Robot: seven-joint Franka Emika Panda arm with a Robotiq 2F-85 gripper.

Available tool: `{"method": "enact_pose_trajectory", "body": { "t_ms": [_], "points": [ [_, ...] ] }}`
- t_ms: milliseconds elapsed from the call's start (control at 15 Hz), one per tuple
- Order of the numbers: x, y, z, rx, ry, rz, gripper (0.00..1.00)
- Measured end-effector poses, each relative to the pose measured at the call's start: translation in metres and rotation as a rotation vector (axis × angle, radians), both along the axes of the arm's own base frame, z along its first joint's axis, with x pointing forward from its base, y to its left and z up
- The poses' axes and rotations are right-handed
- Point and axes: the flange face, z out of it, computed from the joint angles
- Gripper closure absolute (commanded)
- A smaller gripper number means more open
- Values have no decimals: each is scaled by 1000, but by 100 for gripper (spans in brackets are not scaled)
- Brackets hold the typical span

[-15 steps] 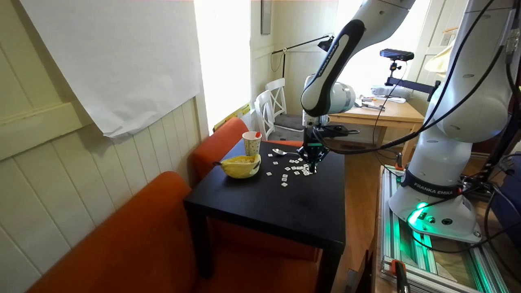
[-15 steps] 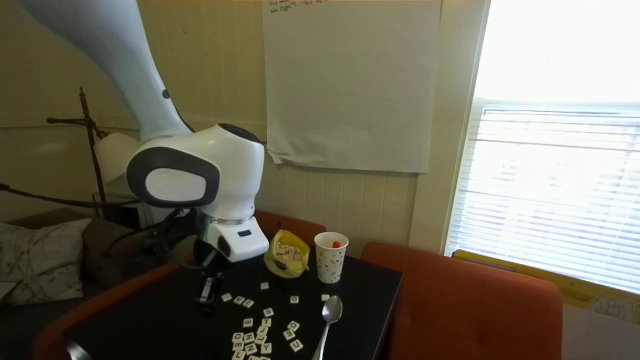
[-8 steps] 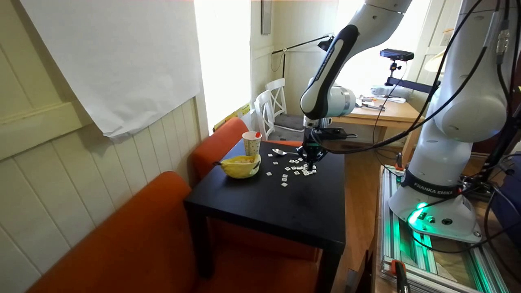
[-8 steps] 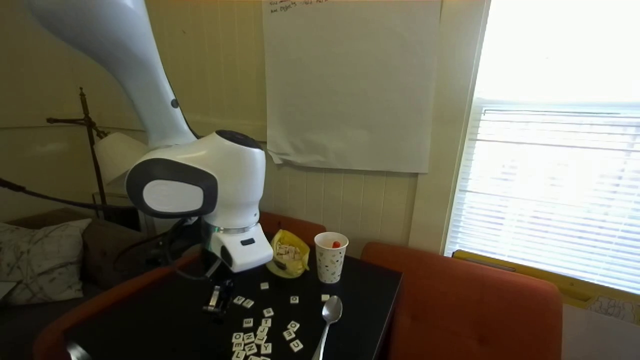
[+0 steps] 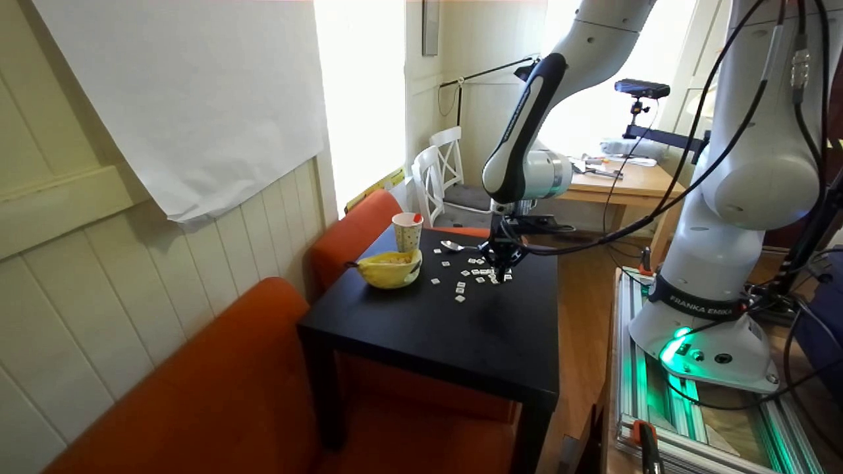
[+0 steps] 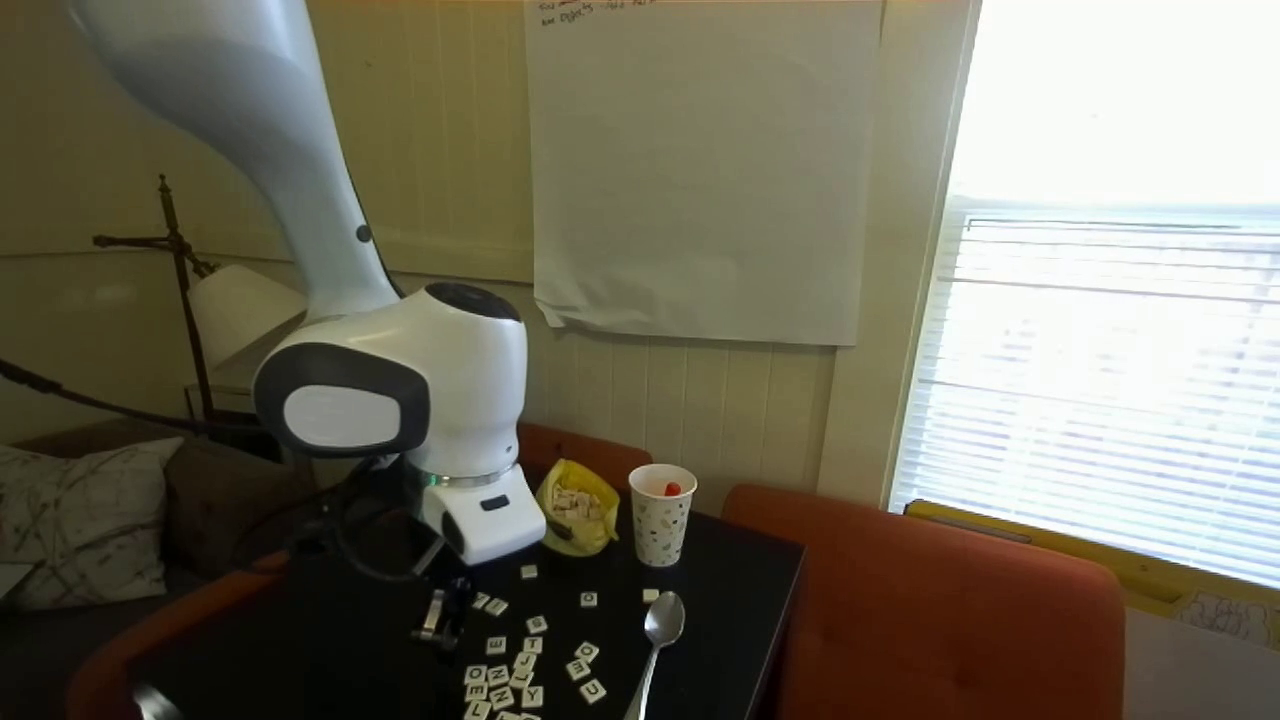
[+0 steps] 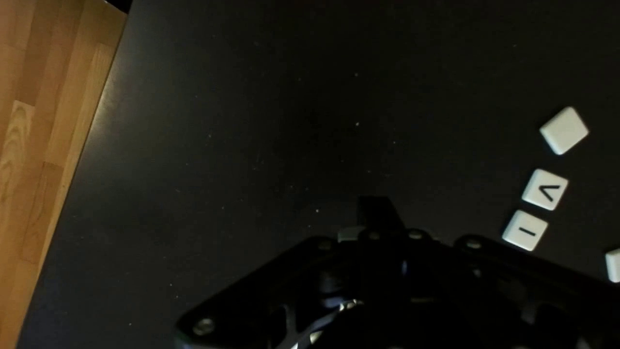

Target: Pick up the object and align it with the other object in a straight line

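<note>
Small white letter tiles lie loose on the black table (image 5: 421, 342). In the wrist view a "V" tile (image 7: 545, 189), an "I" tile (image 7: 525, 230) and a blank-faced tile (image 7: 565, 131) lie at right. The "I" tile also shows in an exterior view (image 6: 497, 606); the blank one seems hidden behind the gripper there. A cluster of tiles (image 6: 500, 675) lies nearby. My gripper (image 7: 375, 201) points down over the table, left of these tiles in the wrist view. Its dark fingers are together, with no tile visible between them. It also shows in both exterior views (image 5: 500, 276) (image 6: 432, 638).
A yellow pouch (image 6: 577, 510) holding tiles, a patterned paper cup (image 6: 660, 520) with something red inside, and a metal spoon (image 6: 665, 620) stand or lie on the table. Orange seats (image 5: 355, 227) surround it. Wood floor (image 7: 53, 111) shows past the table edge.
My gripper has moved lower and a little right in one exterior view, a little left in the other. The tiles on the table have not visibly moved.
</note>
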Motion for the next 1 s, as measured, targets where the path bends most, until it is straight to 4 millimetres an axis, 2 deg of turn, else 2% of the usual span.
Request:
{"method": "enact_pose_trajectory", "body": {
  "t_ms": [333, 1000],
  "points": [
    [4, 2, -5, -11, -19, 5, 97],
    [4, -6, -13, -48, -43, -13, 97]
  ]
}}
